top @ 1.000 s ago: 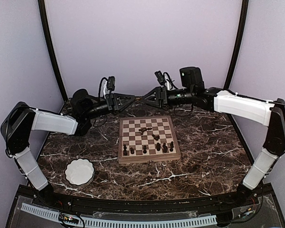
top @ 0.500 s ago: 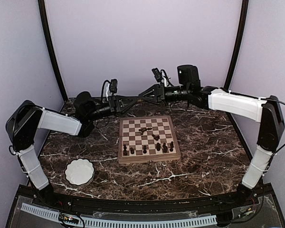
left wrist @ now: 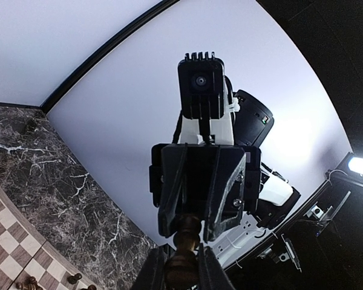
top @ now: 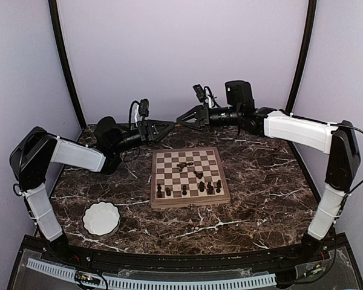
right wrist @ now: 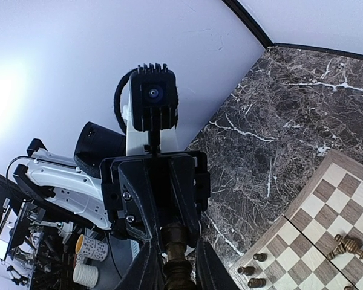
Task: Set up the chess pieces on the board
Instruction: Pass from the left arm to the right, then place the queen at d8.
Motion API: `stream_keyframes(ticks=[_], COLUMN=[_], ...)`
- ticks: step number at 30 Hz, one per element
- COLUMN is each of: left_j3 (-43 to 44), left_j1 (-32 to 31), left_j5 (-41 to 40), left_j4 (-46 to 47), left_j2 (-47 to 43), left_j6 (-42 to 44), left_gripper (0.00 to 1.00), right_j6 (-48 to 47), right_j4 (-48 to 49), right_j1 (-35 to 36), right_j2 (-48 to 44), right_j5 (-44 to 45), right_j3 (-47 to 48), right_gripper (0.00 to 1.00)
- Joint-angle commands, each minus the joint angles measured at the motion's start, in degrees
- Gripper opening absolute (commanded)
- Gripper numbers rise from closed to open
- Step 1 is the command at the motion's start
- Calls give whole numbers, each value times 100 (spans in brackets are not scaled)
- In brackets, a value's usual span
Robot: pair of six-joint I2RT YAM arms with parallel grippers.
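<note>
**Table**: dark brown marble slab with white veining (top: 266,181), with plain lilac walls behind and to the sides.

**Board**: square wooden chessboard with tan and dark brown checks and a light wood rim (top: 169,160). It lies flat at the middle of the table, between the two arms.

**Chess pieces on the board**:
- A row of small dark brown-black chessmen (top: 184,190) stands upright along the near ranks, six by count in the top view. Three are toward the left and three bunched toward the right.
- A brown piece (top: 183,164) lies tipped over near the centre of the far half.
- Another piece (top: 198,174) sits one or two squares nearer and to the right. Whether it stands or lies cannot be told.

**Chess piece aloft**: one turned brown wooden chessman (left wrist: 180,260), held in the air beyond the far edge of the board, above the table and clear of it. The two arms meet there tip to tip. Its type cannot be made out.

**Left claw** (top: 169,125): reaches in from the left, roughly level. Its fingers are drawn nearly together and clamp the lower part of the turned brown chessman, as its own wrist view shows.

**Right claw** (top: 183,119): reaches in from the right and faces the left claw head-on. Its fingers are narrowed and lie against both sides of the same chessman, so both claws have hold of the one piece.

**Bowl**: white scalloped dish (top: 101,219) on the table at the near left, well apart from the board. No contents can be seen.
</note>
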Motion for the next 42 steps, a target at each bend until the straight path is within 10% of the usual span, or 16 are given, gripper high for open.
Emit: stream_keyframes(ticks=[1, 8, 16, 20, 29, 42], left_j3=[153, 269, 133, 17, 406, 617], left_j1=[50, 72, 228, 332, 365, 366], left_j5=[-57, -37, -502, -657, -2416, -2537], left_j4=[275, 287, -1965, -3299, -7066, -7602], left_j2=[19, 152, -564, -1132, -2035, -2029], left_j6=[-40, -117, 1109, 1906, 3427, 3484], left_gripper=[0, 3, 64, 77, 80, 80], right_j6=[-64, -205, -1268, -2103, -3190, -3241], right_j4=[64, -128, -1920, -3596, -6219, -6638], right_j1=[-14, -27, -40, 55, 961, 1434], right_j2=[119, 175, 53, 171, 1204, 1845], right_j5=[-113, -98, 688, 1702, 3592, 4096], right_j3=[305, 488, 966, 1385, 2555, 2608], right_gripper=[24, 5, 3, 3, 1, 2])
